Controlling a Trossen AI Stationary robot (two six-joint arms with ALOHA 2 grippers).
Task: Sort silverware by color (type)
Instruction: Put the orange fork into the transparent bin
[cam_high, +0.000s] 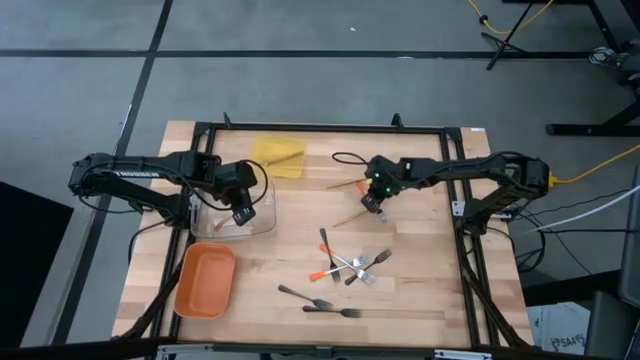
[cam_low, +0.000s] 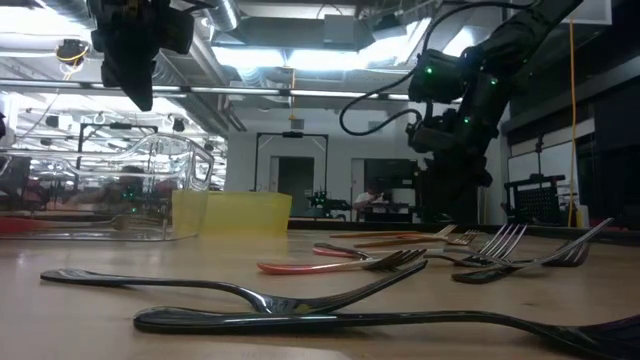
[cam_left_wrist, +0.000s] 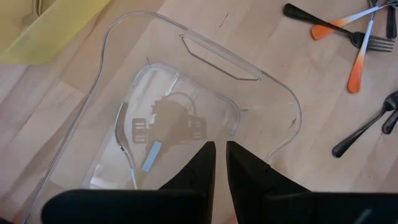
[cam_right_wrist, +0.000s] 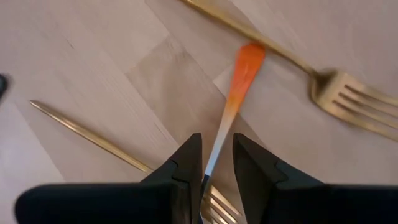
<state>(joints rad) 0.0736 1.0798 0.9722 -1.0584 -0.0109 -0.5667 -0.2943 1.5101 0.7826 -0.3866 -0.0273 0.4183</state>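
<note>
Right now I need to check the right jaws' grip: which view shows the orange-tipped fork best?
The right wrist view: the fork runs between the right gripper, jaws still part open around its stem. The high view shows it only tiny; the low and left wrist views don't show it clearly.
</note>
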